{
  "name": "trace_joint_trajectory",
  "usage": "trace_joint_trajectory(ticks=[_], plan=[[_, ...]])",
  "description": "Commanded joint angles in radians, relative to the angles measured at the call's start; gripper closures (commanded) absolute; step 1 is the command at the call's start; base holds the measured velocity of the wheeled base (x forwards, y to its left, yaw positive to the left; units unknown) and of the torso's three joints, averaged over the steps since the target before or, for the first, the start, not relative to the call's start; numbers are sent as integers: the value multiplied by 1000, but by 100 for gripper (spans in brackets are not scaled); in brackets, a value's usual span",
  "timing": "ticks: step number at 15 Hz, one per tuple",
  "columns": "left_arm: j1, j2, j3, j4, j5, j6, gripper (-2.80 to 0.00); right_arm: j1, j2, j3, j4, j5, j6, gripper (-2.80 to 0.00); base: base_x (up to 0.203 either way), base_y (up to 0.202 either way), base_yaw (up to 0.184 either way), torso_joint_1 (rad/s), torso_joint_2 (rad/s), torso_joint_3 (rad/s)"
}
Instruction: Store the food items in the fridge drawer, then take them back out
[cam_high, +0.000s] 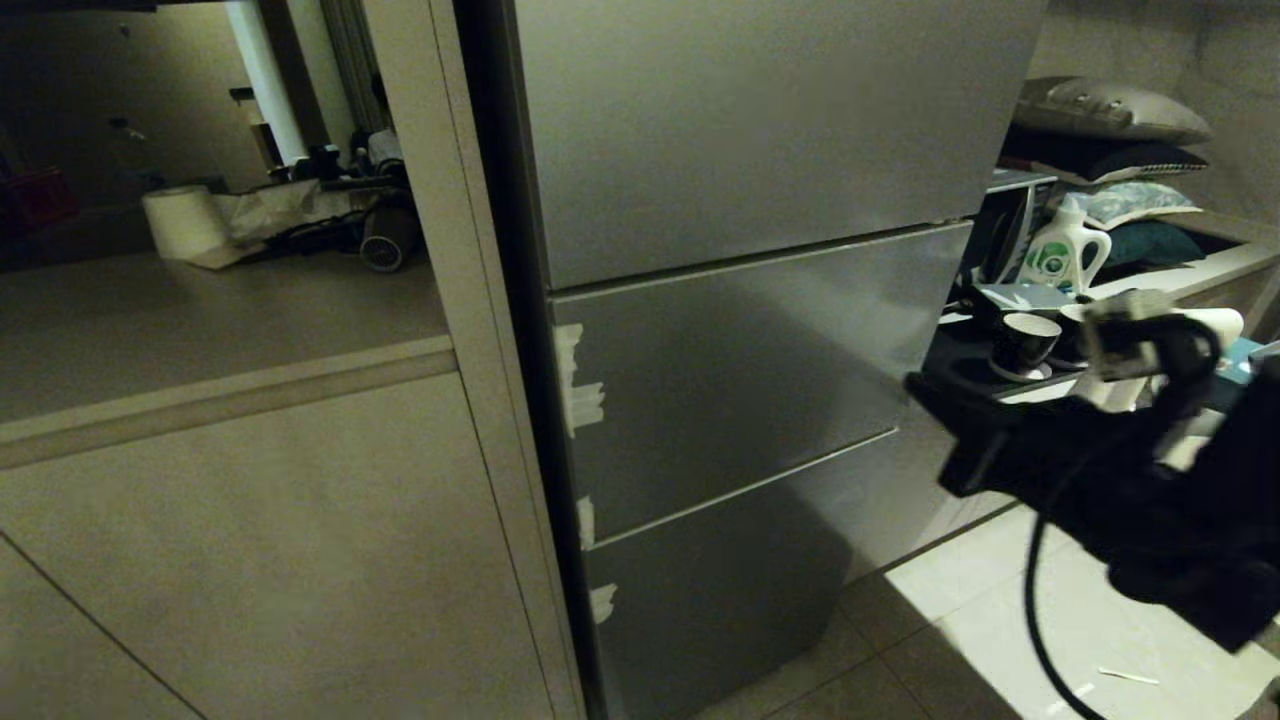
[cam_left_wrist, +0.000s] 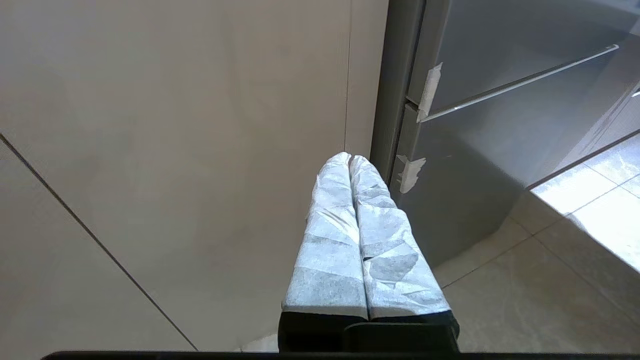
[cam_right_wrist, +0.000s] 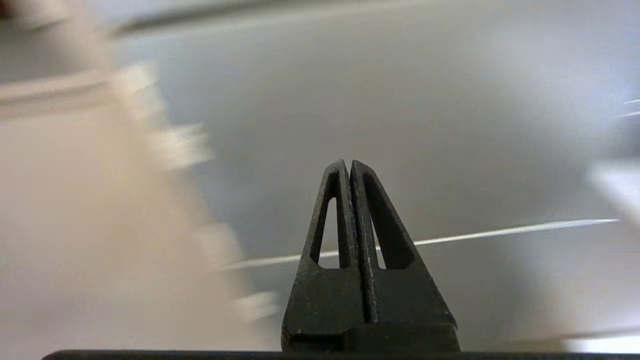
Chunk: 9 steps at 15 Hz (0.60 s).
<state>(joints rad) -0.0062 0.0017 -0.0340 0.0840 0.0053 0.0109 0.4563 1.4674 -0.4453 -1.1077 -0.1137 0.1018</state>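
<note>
my right hand (cam_right_wrist: 350, 165) is clenched on nothing, its two black fingers pressed flat together, and it hangs in front of the grey fridge front (cam_high: 740, 380), near the right edge of the middle panel. i read that as a deliberate shape: closed fingers make a thin wedge for getting into a panel seam or behind an edge, since no handle shows. the fridge is fully closed, three steel panels stacked with scraps of white tape (cam_high: 580, 395) along their left edge, so the fridge drawer and the food items are hidden from me; i judge they sit behind one of these panels. my left hand (cam_left_wrist: 350, 160) is clenched too, its wrapped fingers together, parked low by the beige cabinet wall (cam_left_wrist: 175, 150) left of the fridge, out of the way. far right, a shelf carries cups (cam_high: 1025, 345) and a detergent bottle (cam_high: 1065, 255).
</note>
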Motion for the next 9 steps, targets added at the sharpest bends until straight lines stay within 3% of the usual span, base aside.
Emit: trace_joint_trajectory(ticks=[1, 3, 5, 7, 9], plan=[[0, 1, 0, 2, 1, 0, 0, -150, -346, 111, 38, -85, -88, 0, 0, 0, 0, 0, 0, 0], [0, 1, 0, 0, 0, 0, 0, -282, -545, 187, 200, -77, -127, 0, 0, 0, 0, 0, 0, 0], [0, 1, 0, 0, 1, 0, 0, -392, -777, 235, 476, 32, -145, 0, 0, 0, 0, 0, 0, 0], [0, 1, 0, 1, 1, 0, 0, -461, -1001, 271, 739, 122, -156, 0, 0, 0, 0, 0, 0, 0], [0, 1, 0, 0, -1, -6, 0, -497, -1162, 360, 889, 162, -177, 0, 0, 0, 0, 0, 0, 0]])
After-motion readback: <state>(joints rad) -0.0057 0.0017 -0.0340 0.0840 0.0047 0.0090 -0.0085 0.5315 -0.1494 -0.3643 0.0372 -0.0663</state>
